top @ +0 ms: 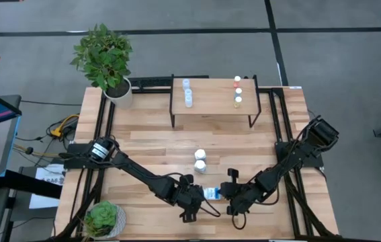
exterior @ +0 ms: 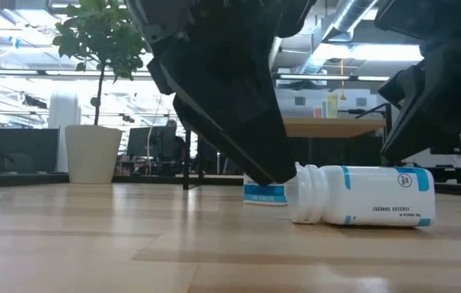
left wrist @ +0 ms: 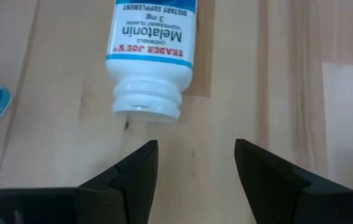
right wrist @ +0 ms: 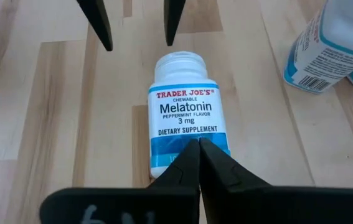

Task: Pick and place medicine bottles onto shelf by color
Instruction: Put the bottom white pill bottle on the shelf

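Lying on its side on the counter (top: 156, 144): white melatonin bottle (right wrist: 185, 118), near the front edge, between both arms. Just beyond its neck, left gripper (left wrist: 196, 165), fingers spread apart. At its base, right gripper (right wrist: 198, 163), fingers pressed together.

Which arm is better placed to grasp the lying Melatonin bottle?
Left. The left hand is open and faces the bottle at its cap end. The right hand is shut over the bottle's base.
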Available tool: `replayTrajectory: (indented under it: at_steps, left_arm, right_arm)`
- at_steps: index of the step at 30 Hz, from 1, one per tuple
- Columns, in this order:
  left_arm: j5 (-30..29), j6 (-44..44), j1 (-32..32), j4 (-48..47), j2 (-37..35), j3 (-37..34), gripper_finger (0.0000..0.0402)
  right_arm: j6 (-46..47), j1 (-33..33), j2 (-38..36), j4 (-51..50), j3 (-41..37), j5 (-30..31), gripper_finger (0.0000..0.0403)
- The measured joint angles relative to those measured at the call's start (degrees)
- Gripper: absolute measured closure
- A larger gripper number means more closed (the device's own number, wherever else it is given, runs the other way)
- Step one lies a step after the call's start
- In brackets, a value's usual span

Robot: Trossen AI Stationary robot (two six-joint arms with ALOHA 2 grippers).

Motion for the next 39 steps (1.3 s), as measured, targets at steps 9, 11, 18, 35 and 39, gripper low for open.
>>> replayTrajectory:
  at_steps: [9,11,18,35,39]
  left_arm:
    - [2.3,1.5,1.4,2.9,0.0,0.0,0.0203]
    - [2.4,1.5,1.6,2.8,0.0,0.0,0.0203]
    - [2.6,1.5,1.6,4.2,0.0,0.0,0.0203]
    - [2.7,6.3,1.8,7.5,0.0,3.6,0.0203]
    - [1.2,9.2,2.1,8.0,0.0,6.4,0.0203]
  right_arm:
    - [0.2,0.0,0.0,0.0,0.0,-1.5,0.0383]
    - [0.2,0.0,0.0,0.0,0.0,-1.5,0.0383]
    - [0.7,0.0,0.0,-0.1,0.0,-2.9,0.0388]
    - [4.1,0.7,-0.2,-3.0,0.0,-5.5,0.0386]
    - [4.3,0.9,0.3,-3.5,-0.2,-7.0,0.0388]
